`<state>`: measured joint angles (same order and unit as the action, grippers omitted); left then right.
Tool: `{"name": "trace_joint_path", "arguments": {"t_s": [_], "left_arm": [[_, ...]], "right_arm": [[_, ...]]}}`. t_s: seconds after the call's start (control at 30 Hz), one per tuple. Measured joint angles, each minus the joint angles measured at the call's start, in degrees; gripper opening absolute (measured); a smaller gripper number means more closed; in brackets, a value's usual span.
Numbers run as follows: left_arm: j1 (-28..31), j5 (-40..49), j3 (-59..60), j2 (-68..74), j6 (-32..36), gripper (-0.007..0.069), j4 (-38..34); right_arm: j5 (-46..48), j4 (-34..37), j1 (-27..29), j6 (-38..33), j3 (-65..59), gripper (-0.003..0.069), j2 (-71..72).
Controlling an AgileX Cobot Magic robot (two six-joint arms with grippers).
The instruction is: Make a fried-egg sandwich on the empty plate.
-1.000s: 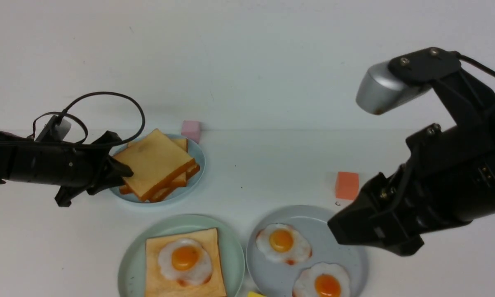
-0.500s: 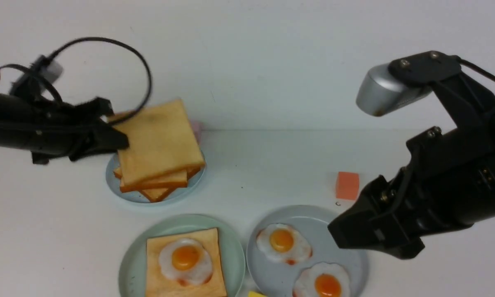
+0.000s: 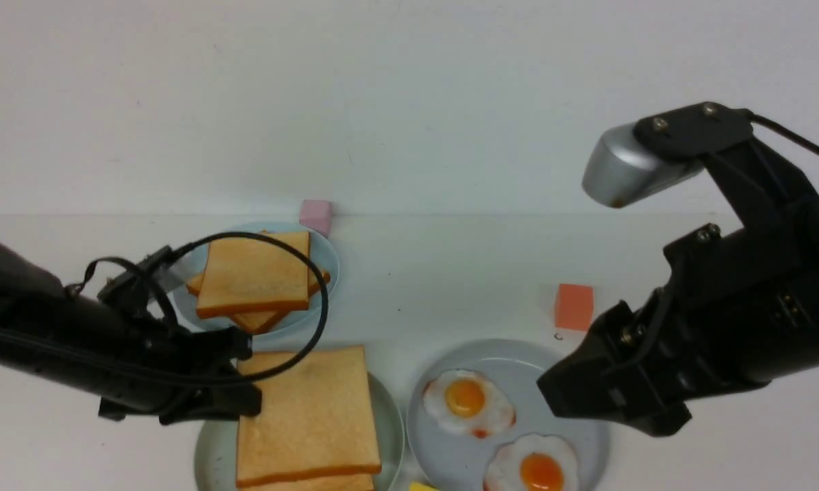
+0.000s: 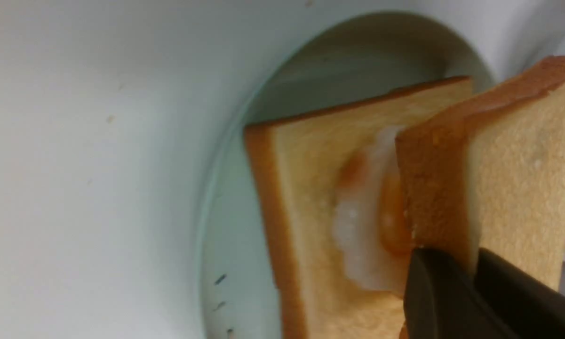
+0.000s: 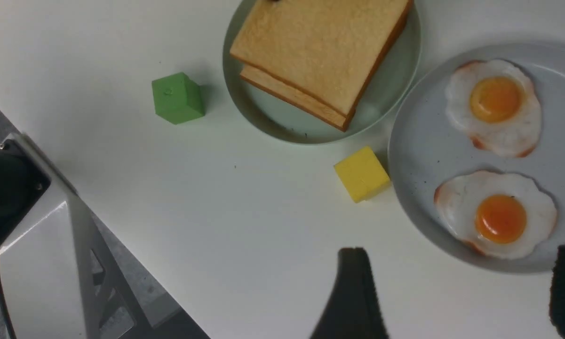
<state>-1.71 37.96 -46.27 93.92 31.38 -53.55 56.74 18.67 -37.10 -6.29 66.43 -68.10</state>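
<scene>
So, the left tool is clamped on the edge of a toast slice, and that slice sits over the mint-green plate at the near middle of the white desk. In the left wrist view the two black fingers pinch the slice's crusty edge. Underneath you can see the bottom slice lying flat on the plate with the fried egg on it. The held slice looks tilted there, with its gripped side up off the egg. I can't tell whether its far side is actually resting on anything. From the front the egg is completely covered, and the two slices line up roughly but a bit skewed.

The right tool hangs over the near right edge of the grey-blue plate, jaws wide apart with nothing between them. That plate sits just right of the mint one and carries two more fried eggs.

Further back on the left is the light-blue plate with a pile of plain toast. A pink cube sits just behind it and an orange cube is off to the right. The right wrist view also shows a yellow cube tucked between the two front plates, and a green cube beside the mint plate.
</scene>
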Motion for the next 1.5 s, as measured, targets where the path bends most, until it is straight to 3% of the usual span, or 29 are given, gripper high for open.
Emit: {"name": "trace_joint_path", "arguments": {"t_s": [0.13, 0.27, 0.37, 0.43, 0.47, 0.53, 0.57, 0.67, 0.8, 0.93, 1.0, 1.1, 1.17, 1.2, 1.23, 1.3, 1.5], "left_arm": [[0.0, -1.21, 0.19, 2.52, -1.19, 0.0043, 0.13], [0.0, -1.08, 0.11, 3.1, -2.29, 0.009, 0.98], [0.0, 1.47, -1.14, 2.58, -5.73, 0.0212, 5.38], [0.0, 2.85, -2.09, 1.78, -8.81, 0.0298, 7.92], [0.0, 3.23, -2.57, 1.21, -10.22, 0.0328, 8.66], [0.0, 4.39, -3.59, -0.93, -13.24, 0.0433, 10.72], [0.0, 4.71, -3.78, -2.02, -14.45, 0.0468, 11.16], [0.0, 6.76, -3.9, -7.57, -16.44, 0.0562, 12.41], [0.0, 9.84, -3.9, -16.95, -17.69, 0.0591, 14.54], [0.0, 13.06, -3.9, -31.07, -18.15, 0.0548, 17.31], [0.0, 15.96, -3.33, -39.62, -18.32, 0.0473, 19.12], [0.0, 20.7, -0.5, -51.31, -19.06, 0.0331, 21.54], [0.0, 24.54, 3.01, -59.99, -21.89, 0.0174, 23.73], [0.0, 24.54, 3.4, -60.77, -22.21, 0.0174, 23.73], [0.0, 26.29, 6.31, -66.15, -24.57, 0.0081, 25.0], [0.0, 27.68, 10.61, -73.62, -27.6, -0.001, 26.7], [0.0, 28.02, 15.41, -89.52, -30.69, -0.0013, 29.96]], "right_arm": [[0.05, -0.01, 0.0, 0.0, 0.0, 0.0535, 0.0], [-0.01, -0.01, 0.0, 0.0, 0.0, 0.0521, 0.0], [-0.56, -0.01, 0.0, 0.0, 0.0, 0.0399, 0.0], [-1.4, -0.47, 0.0, -0.06, 0.0, 0.026, 0.0], [-1.91, -0.53, 0.0, -0.06, -0.12, 0.0227, 0.0], [-5.92, -0.79, 0.0, -0.73, -1.76, 0.0058, 0.61], [-7.99, -0.9, 0.0, -0.98, -2.89, 0.0022, 1.25], [-16.11, -1.39, 0.0, -3.42, -9.14, -0.0011, 5.09], [-23.17, -1.52, 0.0, -9.09, -18.14, -0.001, 12.05], [-31.36, -1.52, 0.0, -13.29, -29.97, -0.001, 21.9], [-36.51, -1.41, 0.0, -13.8, -37.22, -0.001, 27.89], [-41.72, -0.54, 0.0, -13.87, -44.58, -0.001, 33.93], [-46.09, -0.08, 0.0, -13.99, -49.08, -0.001, 37.51], [-46.55, -0.08, 0.0, -13.99, -49.41, -0.001, 37.51], [-49.79, 0.05, 0.0, -14.04, -51.5, -0.001, 39.48], [-54.65, 0.18, 0.0, -14.04, -53.73, -0.0009, 41.23], [-59.14, 0.27, 0.0, -14.04, -55.07, -0.0006, 42.99]]}}
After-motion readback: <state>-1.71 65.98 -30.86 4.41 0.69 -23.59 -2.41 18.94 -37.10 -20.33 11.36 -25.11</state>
